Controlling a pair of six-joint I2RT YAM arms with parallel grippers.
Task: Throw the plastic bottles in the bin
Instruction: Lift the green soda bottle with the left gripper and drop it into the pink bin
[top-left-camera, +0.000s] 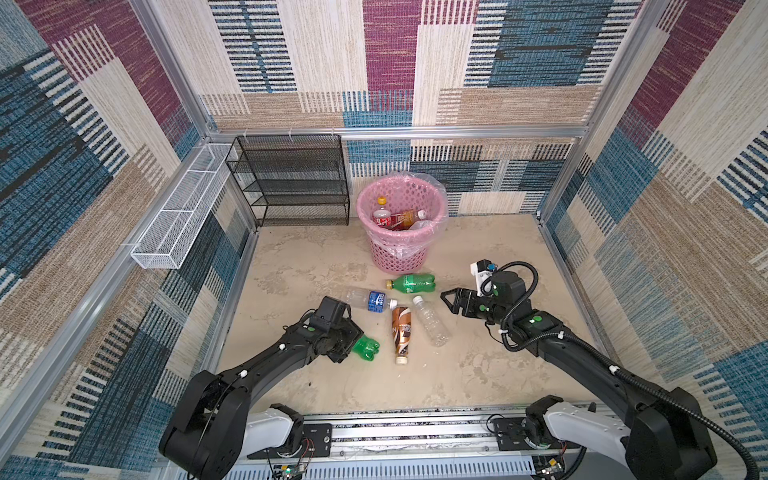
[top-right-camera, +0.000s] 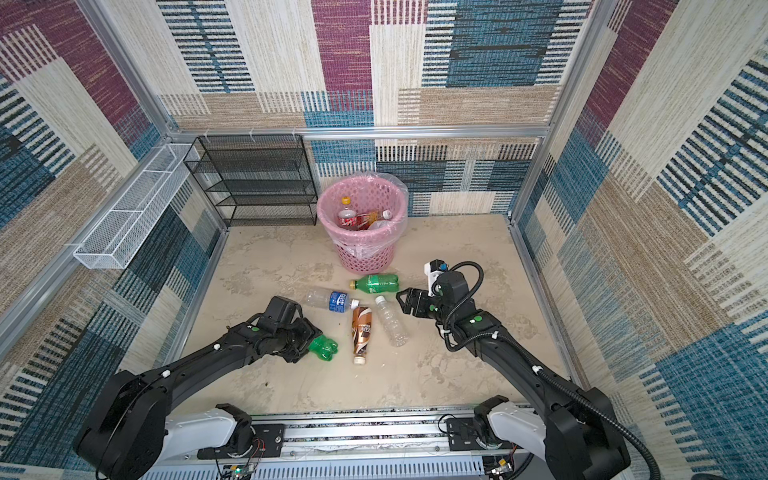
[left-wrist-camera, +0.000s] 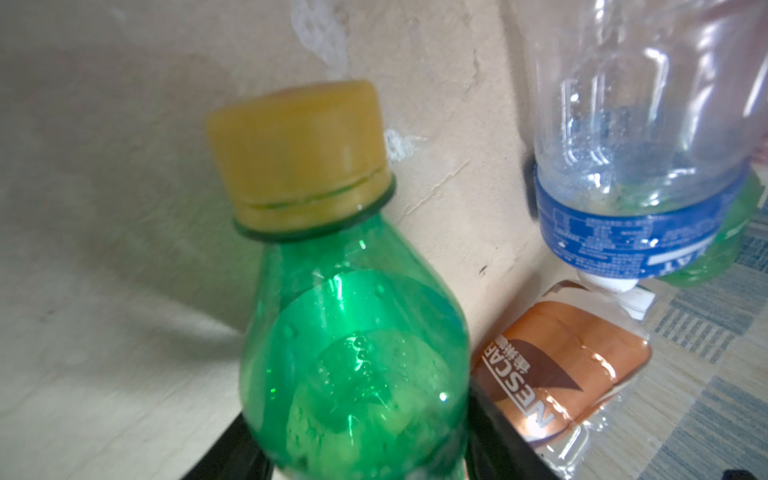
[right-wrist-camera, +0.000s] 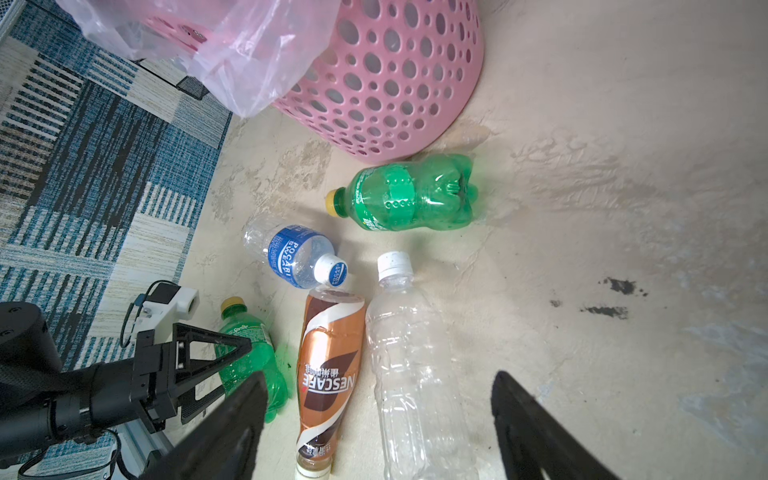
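Note:
A green bottle (top-left-camera: 368, 348) with a yellow cap (left-wrist-camera: 299, 153) lies on the floor at the left. My left gripper (top-left-camera: 351, 338) is shut on its body, with a black finger (left-wrist-camera: 232, 453) against each side. Three more bottles lie mid-floor: a blue-label clear bottle (top-left-camera: 372, 300), a brown coffee bottle (top-left-camera: 402, 332) and a plain clear bottle (top-left-camera: 432, 320). A second green bottle (top-left-camera: 411, 282) lies just in front of the pink bin (top-left-camera: 401, 245), which holds several bottles (top-left-camera: 395, 218). My right gripper (top-left-camera: 446, 297) hangs open over the plain clear bottle (right-wrist-camera: 415, 374).
A black mesh rack (top-left-camera: 291, 178) stands against the back wall left of the bin. A white wire tray (top-left-camera: 178, 220) is fixed to the left wall. Patterned walls close the floor in on three sides.

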